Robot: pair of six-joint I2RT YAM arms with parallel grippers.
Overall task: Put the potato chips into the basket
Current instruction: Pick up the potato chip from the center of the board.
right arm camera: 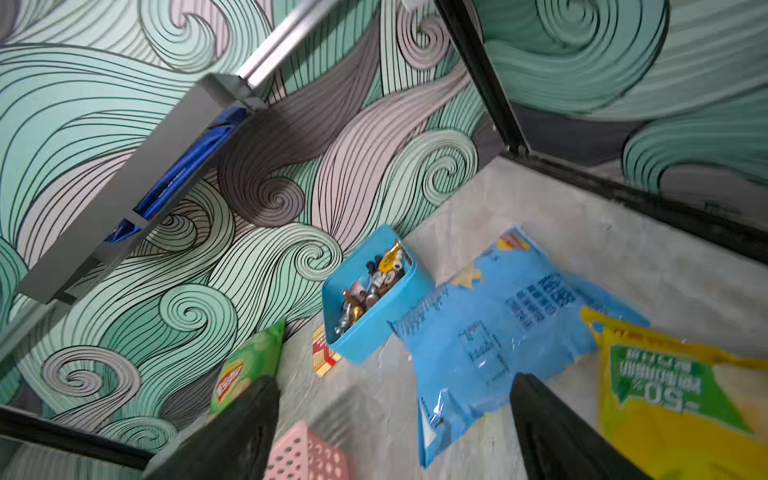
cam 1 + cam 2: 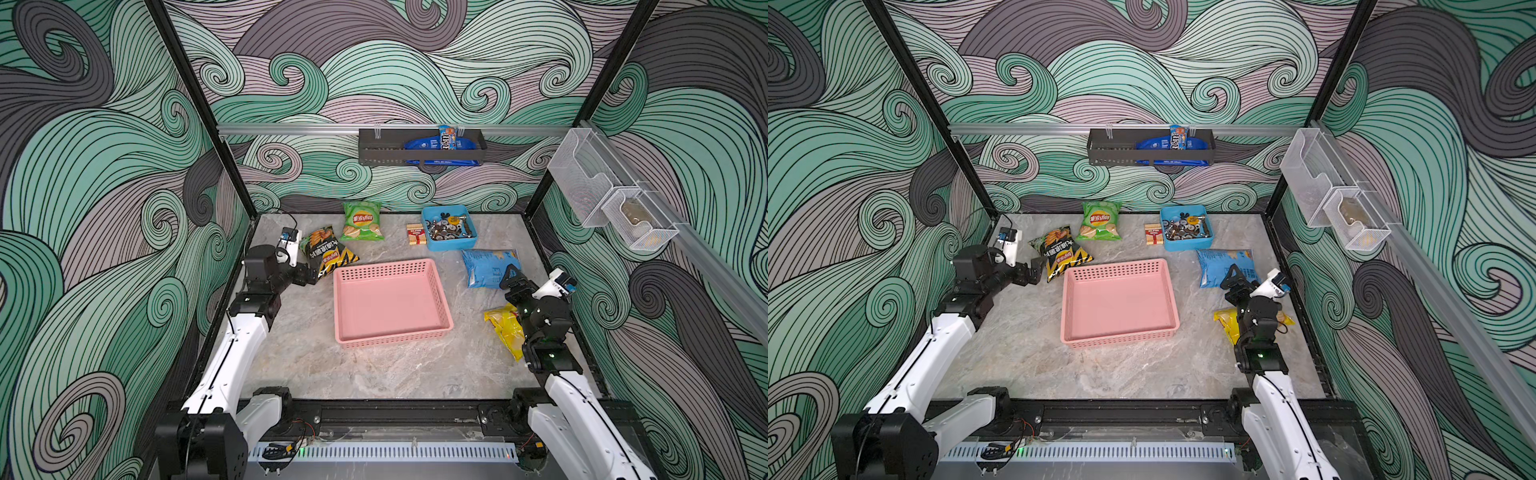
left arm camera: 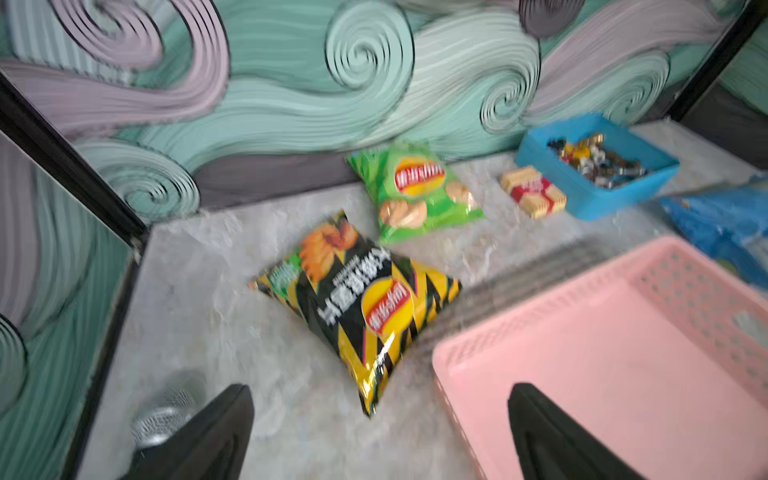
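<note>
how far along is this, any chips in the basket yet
Nothing is done yet: the pink basket holds no bags. In hand: the left gripper is open by the black-and-yellow bag, and the right gripper, jaws apart, is at the edge of the blue bag. Neither grips anything. Left: all four, including the green bag and the yellow bag, must go in.

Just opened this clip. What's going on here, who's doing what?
Two robot arms are working at putting chip bags into the pink basket, which sits empty mid-table. The left gripper, jaws open, hovers at a corner of the black-and-yellow bag. The right gripper, also open, is over the blue bag without gripping it. The green bag and yellow bag lie on the table; no bag is in yet.
</note>
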